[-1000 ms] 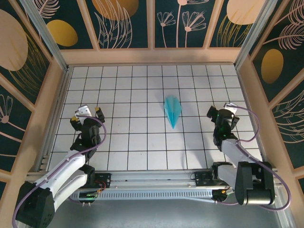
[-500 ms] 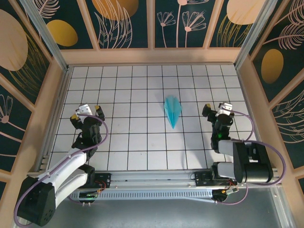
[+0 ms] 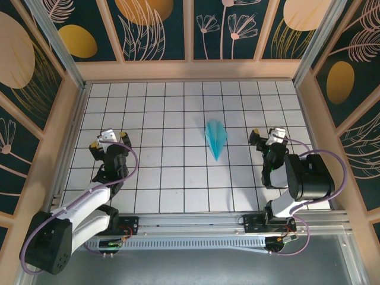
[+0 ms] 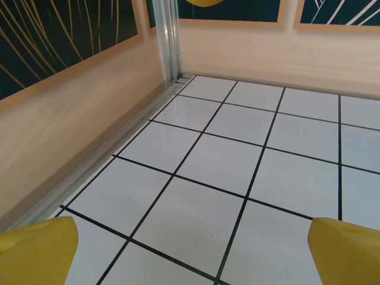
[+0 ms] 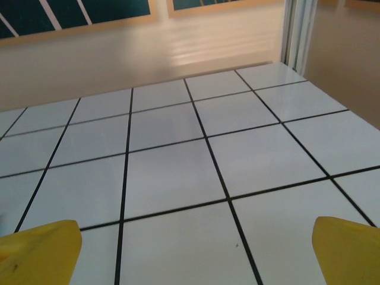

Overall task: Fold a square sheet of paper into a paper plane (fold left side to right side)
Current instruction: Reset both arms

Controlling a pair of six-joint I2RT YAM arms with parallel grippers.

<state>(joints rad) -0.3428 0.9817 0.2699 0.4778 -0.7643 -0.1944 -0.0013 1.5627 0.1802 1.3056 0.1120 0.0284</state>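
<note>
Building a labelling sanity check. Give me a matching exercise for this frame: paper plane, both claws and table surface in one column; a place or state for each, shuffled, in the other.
Column 1
1. paper plane
2. left claw
3. right claw
4. table

Column 2
A. white tiles, black grid lines
B. open, empty, near the table's left edge
C. turquoise, lying mid-table, tip toward the near edge
D. open, empty, to the right of the plane

Pairs: 1-C, 2-B, 3-D, 4-A
</note>
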